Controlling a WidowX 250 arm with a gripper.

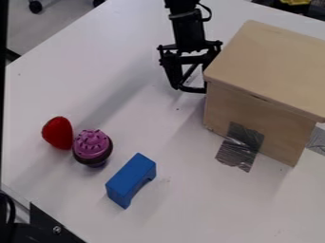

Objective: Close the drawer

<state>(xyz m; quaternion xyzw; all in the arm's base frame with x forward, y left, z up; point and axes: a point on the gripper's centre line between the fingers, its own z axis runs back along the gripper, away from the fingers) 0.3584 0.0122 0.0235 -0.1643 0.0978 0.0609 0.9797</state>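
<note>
1. Hanging the gripper (pixel 192 87) just beside the wooden drawer box (pixel 273 61), partly behind its corner.
2. Being unable to tell whether clenching or released.
3. Seeing red toy (pixel 58 133), cupcake (pixel 92 145) and blue block (pixel 132 177) on the table (pixel 76 80), well apart from the gripper.

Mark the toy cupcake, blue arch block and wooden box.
Toy cupcake (pixel 92 144): camera view, purple frosting.
Blue arch block (pixel 130 178): camera view, flat upper face.
Wooden box (pixel 270 59): camera view, top panel.
</note>
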